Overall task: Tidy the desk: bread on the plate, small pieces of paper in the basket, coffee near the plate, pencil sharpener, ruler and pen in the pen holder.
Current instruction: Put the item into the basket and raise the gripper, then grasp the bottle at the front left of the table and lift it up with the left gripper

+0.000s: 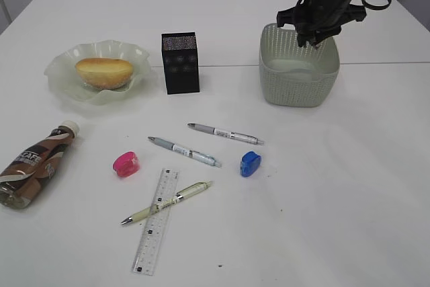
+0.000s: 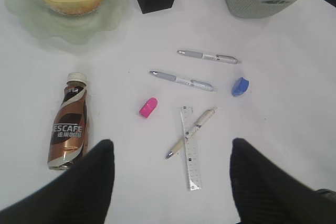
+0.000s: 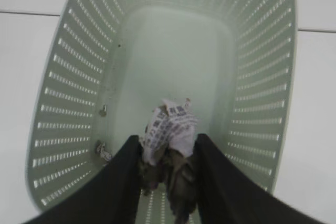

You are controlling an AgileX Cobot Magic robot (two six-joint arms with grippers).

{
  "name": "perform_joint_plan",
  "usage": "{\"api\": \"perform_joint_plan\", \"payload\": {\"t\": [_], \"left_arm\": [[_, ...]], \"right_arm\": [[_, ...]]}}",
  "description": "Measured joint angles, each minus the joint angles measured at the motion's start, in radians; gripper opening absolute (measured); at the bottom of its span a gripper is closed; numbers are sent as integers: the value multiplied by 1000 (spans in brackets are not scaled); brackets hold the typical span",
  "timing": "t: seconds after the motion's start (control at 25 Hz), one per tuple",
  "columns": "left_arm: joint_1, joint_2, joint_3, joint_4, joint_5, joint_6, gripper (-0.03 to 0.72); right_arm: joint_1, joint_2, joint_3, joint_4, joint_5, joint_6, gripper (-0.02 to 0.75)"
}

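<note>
my right claw [image 3: 168,156]: over basket [image 3: 68,77], paper [image 3: 169,127] between barely parted fingers, grip unclear | my left claw [image 2: 170,182]: wide open, empty | bread [image 1: 104,72]: on plate [image 1: 64,82]

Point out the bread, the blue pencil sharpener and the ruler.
bread [image 1: 104,72]: exterior view, middle of its golden crust, on the plate.
blue pencil sharpener [image 1: 250,163]: exterior view, centre of its top face.
ruler [image 2: 191,160]: left wrist view, clear lower half, below the pen lying across it.
</note>
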Motion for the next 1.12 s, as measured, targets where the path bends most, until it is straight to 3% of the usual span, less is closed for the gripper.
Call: {"api": "perform_joint_plan", "payload": {"t": [0.16,0.28,0.52,0.76,1.12], "left_arm": [[0,0,0,0,0,0,505],[0,0,0,0,0,0,505],[0,0,0,0,0,0,505],[0,7,0,10,0,0,505],[0,81,0,42,0,0,505]], "right_arm": [[-12,2,-2,0,-16,2,357],[-13,2,-2,0,-31,2,398],[-14,2,-2,4,-29,2,407],[-14,-56,-60,26,198,2,407],[-14,-183,-47,58,233,2,393]]}}
